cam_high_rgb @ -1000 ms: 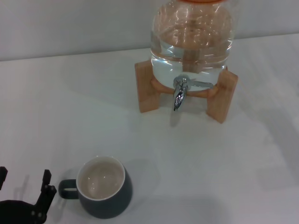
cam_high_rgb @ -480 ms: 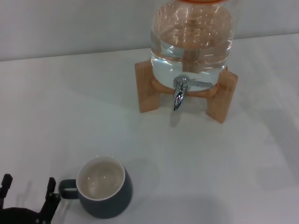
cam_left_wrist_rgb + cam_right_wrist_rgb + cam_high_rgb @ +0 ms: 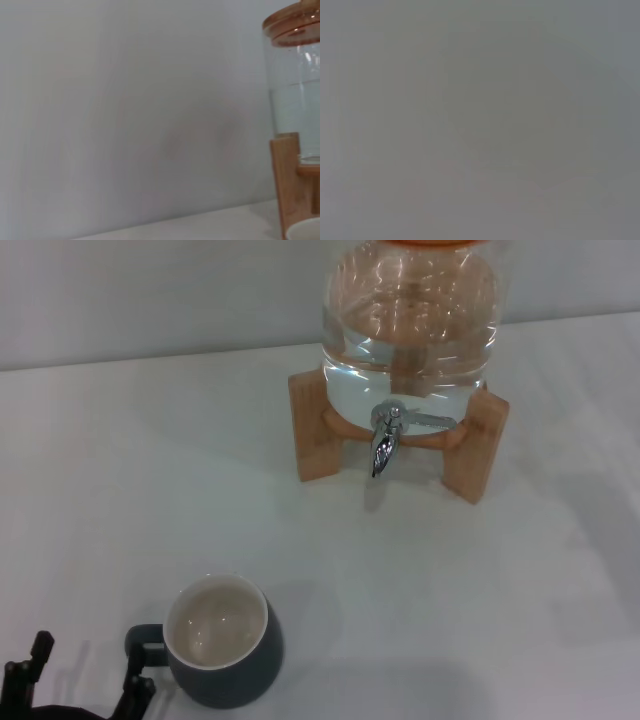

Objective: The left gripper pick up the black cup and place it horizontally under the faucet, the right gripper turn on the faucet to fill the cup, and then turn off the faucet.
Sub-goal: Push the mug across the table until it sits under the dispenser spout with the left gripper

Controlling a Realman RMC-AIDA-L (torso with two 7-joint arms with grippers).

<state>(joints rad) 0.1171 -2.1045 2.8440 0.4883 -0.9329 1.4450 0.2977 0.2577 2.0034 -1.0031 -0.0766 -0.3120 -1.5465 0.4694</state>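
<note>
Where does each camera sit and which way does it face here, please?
Head view: looks down from above at the squat dark grey ceramic mug and shiny chrome faucet; left pincer open beside the mug's handle.
Left wrist view: low, level with the table, faces the wall; shares the clear glass jar on its wooden stand.
Right wrist view: blank grey.

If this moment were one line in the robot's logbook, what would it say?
phase: reaching for cup | left gripper: open, beside cup handle | cup: upright, not gripped | faucet: no water flowing | right gripper: out of view
</note>
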